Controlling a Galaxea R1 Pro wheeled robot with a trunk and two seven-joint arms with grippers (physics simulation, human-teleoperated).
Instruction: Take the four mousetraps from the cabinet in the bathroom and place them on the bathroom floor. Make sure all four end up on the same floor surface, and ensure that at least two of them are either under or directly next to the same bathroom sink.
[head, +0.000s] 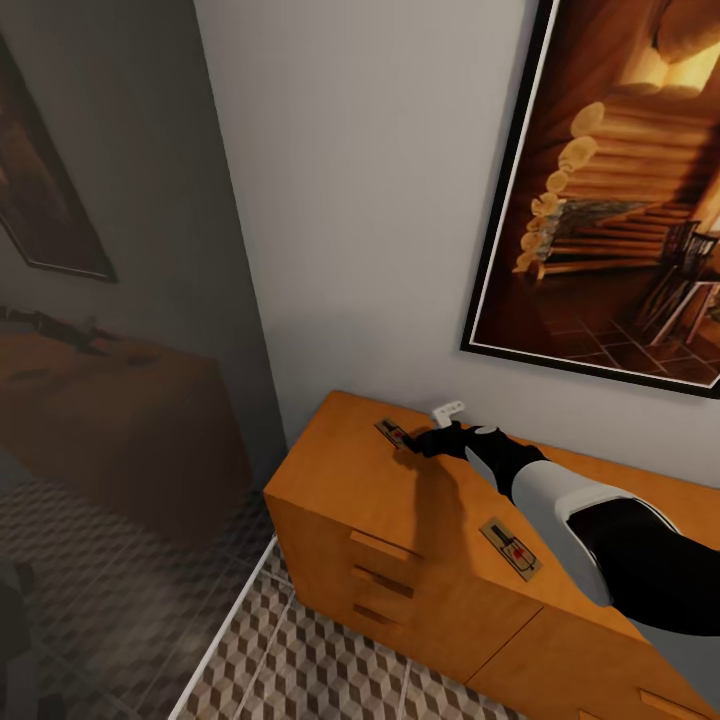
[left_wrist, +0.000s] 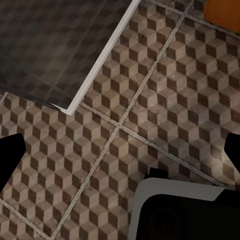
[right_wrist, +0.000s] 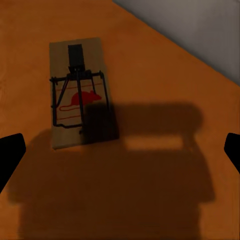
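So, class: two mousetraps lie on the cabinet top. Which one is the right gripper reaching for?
The far mousetrap near the cabinet's back corner; the right gripper hangs open above it. The other mousetrap lies beside the forearm.

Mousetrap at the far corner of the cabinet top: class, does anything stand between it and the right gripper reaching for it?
Nothing visible does. The right gripper hovers open beside the mousetrap, which lies flat on bare cabinet top; only the gripper's shadow crosses it.
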